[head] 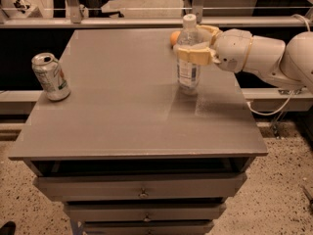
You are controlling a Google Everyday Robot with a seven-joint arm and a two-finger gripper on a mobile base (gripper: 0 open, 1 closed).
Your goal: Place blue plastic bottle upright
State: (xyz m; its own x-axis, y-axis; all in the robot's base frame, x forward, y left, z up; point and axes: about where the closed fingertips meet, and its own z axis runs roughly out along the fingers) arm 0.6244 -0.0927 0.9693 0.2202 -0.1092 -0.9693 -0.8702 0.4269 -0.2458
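The blue plastic bottle (188,67) is clear with a white cap and a white-blue label. It stands upright at the back right of the grey table (122,116), and its base looks to be on or just above the top. My gripper (198,45) reaches in from the right and is opening around the bottle's upper body. One yellowish finger (193,56) crosses its front and the other sits behind it.
A dented silver soda can (51,76) stands near the table's left edge. A small orange object (174,37) lies behind the bottle near the back edge. Drawers sit under the tabletop. A rail and window frame run behind the table.
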